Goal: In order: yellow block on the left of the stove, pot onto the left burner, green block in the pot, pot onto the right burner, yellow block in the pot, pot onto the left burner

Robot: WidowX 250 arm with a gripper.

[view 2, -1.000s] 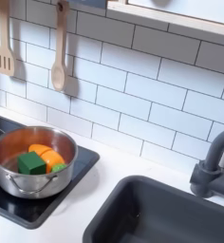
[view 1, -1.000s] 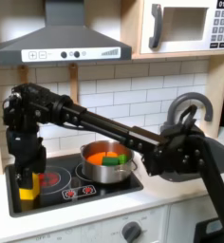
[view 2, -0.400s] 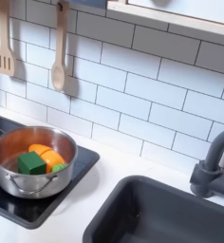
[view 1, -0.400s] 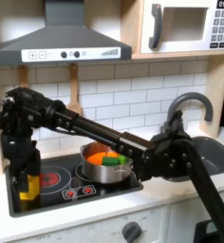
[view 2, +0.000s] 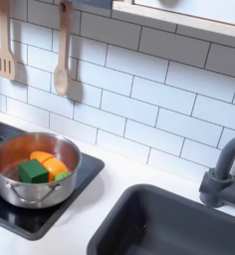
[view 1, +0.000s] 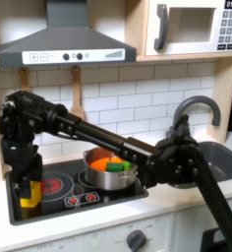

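In the first exterior view my gripper points straight down at the stove's left edge. The yellow block sits right at its fingertips, resting on the cooktop. The fingers are too dark and small to show whether they pinch it. The steel pot stands on the right burner, and the left burner with its bright red middle is bare. In the second exterior view the pot holds the green block beside an orange piece.
My arm reaches from its base at the first exterior view's right, arching over the pot. A sink with a grey faucet lies right of the stove. Wooden utensils hang on the tiled wall.
The upper arm has shifted a little toward the first exterior view's left. The gripper and the yellow block stay where they were, and the pot has not moved.
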